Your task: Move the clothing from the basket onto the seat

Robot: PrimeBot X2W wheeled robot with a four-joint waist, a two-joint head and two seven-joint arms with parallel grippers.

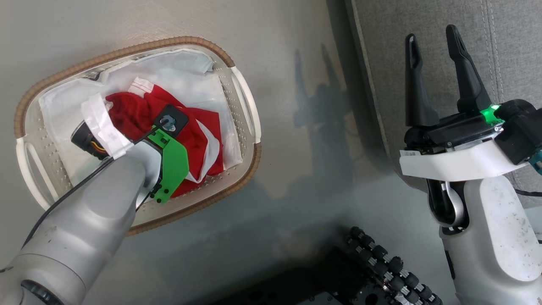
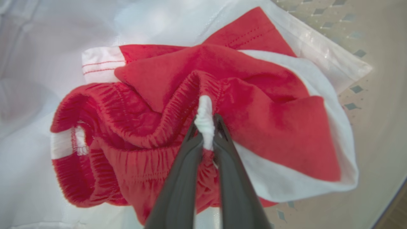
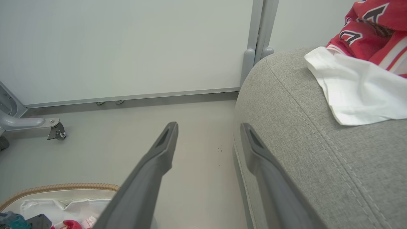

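One thin fold of the shorts, lying in the basket, is pinched by the jaws of the left gripper, those of the right gripper being spread, so the garment may be dropped if jerked.

Basket: one, left half of the head view.
Basket handles: two, the right-end handle and the left-end handle.
Red garments: two, the shorts in the basket and the jersey at the upper right of the right wrist view.
White cloths: two, the sheet lining the basket and the cloth beside the jersey.
Seat: one.
Grippers: two, the left gripper and the right gripper, with two dark fingers each.
Caster wheels: two, near the left edge.
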